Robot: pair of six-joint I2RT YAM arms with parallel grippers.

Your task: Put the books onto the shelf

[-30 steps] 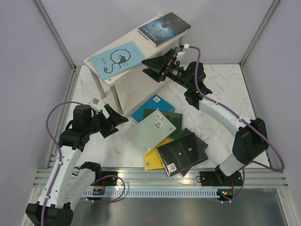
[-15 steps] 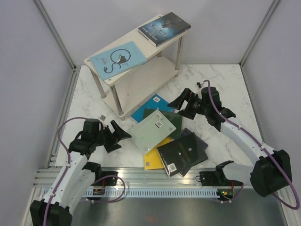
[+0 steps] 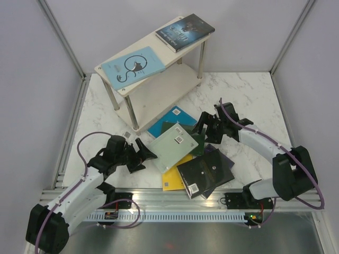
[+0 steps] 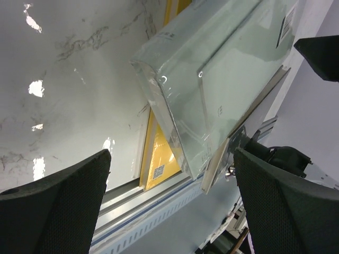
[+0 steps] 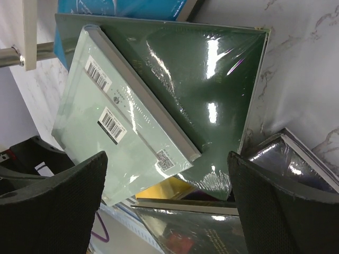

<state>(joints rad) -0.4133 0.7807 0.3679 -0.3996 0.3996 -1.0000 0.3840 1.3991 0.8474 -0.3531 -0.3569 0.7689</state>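
Your left gripper point(image 3: 146, 159) and right gripper point(image 3: 202, 129) gape empty — the green book point(image 3: 172, 148) looks stiff and slick-wrapped, so pinch its overhanging edge.

The top external camera sits high above and behind the arm bases. It looks down and forward over the whole table point(image 3: 249, 90), as far as the shelf point(image 3: 161, 50) at the back.

The left wrist camera rides low and very near the table. It faces out between its own fingers point(image 4: 58, 206) at the near corner of the pale green book point(image 4: 228, 79), with the yellow book point(image 4: 159, 153) beneath.

The right wrist camera hangs close over the pile and looks down between its fingers point(image 5: 53, 206) onto the pale green book point(image 5: 106, 132) and the dark green book point(image 5: 201, 90).

All three views share the pale green book point(image 3: 174, 147). The two wrist cameras see it from opposite sides.
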